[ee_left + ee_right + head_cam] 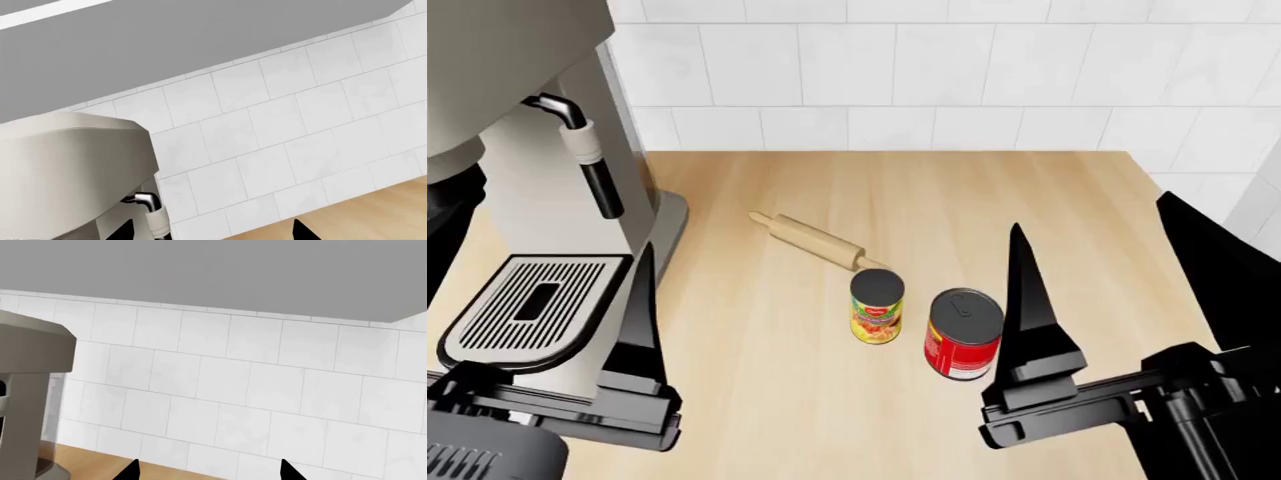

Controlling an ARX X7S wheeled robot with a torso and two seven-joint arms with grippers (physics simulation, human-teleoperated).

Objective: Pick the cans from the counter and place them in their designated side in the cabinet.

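Two cans stand upright on the light wood counter [774, 400]: a slimmer one with a yellow-green fruit label [878, 306] and a red-labelled one [964, 334] just right of it. My right gripper [1121, 290] is open and empty, its left finger close beside the red can. My left gripper [547, 290] is open and empty at the front left, by the coffee machine. Both wrist views look at the tiled wall, with the left gripper [213, 232] and the right gripper [208, 471] showing only spread fingertips. No can shows in either wrist view.
A wooden rolling pin [817, 241] lies diagonally behind the cans. A grey coffee machine [547, 150] with a drip tray [534, 305] and steam wand [594, 165] fills the left side. White tiled wall [934, 90] stands behind; a grey underside [213, 270] hangs above it.
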